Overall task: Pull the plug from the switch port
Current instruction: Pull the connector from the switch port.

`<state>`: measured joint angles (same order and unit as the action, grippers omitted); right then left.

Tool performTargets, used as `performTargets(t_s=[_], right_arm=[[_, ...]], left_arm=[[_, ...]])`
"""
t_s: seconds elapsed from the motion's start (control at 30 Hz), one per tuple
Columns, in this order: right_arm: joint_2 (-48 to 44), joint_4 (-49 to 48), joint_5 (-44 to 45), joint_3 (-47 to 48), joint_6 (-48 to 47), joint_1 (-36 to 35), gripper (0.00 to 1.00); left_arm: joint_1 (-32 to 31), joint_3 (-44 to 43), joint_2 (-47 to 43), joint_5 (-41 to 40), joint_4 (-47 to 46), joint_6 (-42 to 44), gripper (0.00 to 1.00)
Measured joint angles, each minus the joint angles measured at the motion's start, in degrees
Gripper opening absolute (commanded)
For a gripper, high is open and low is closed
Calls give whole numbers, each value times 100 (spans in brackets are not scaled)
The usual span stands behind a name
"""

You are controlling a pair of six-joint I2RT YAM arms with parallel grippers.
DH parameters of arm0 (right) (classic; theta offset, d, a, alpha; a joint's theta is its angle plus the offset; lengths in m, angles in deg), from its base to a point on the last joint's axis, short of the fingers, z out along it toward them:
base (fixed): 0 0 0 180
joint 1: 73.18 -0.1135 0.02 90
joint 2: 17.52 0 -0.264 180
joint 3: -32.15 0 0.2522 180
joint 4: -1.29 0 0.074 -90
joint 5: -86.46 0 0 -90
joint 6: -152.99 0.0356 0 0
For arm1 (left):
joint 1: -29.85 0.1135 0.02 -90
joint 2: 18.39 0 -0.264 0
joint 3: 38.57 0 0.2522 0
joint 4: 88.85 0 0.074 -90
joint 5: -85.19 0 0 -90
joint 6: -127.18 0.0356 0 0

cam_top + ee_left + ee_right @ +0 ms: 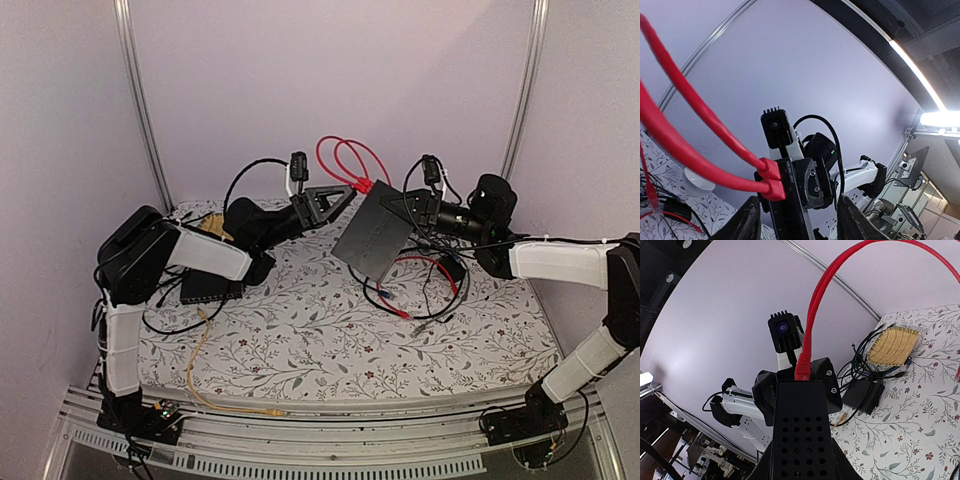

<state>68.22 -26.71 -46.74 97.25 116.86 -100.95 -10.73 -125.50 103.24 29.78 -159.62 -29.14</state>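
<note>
The left arm stretches forward and inward, elbow low, with the left gripper (pixel 799 199) roughly half open and nothing pinched between its fingers (pixel 747 222). Just ahead of those fingertips, two red plugs (pixel 769 170) sit side by side, seated at the switch port (pixel 784 189) on the thin edge of the flat matte-black rectangular box (pixel 375 235). The right arm bends inward, and the right gripper (pixel 408 207) clamps the box's opposite side, holding it tilted above the floral cloth (pixel 300 330).

Switch (pixel 373 236) above table (pixel 300 340), tilted; plugs (pixel 769 169) in its far edge.
</note>
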Motion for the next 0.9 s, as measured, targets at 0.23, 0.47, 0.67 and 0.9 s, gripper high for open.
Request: performTargets(t_s=[0.23, 0.47, 0.67, 0.9], right_arm=[[127, -208, -48, 0, 101, -11, 1], [275, -334, -66, 2, 151, -37, 1], [315, -398, -79, 2, 168, -48, 1], [323, -417, -87, 2, 168, -74, 1]], left_arm=[[4, -173, 68, 149, 138, 44, 50], [4, -271, 116, 256, 350, 105, 47], [4, -426, 131, 315, 560, 188, 42], [-4, -490, 131, 343, 745, 280, 36]])
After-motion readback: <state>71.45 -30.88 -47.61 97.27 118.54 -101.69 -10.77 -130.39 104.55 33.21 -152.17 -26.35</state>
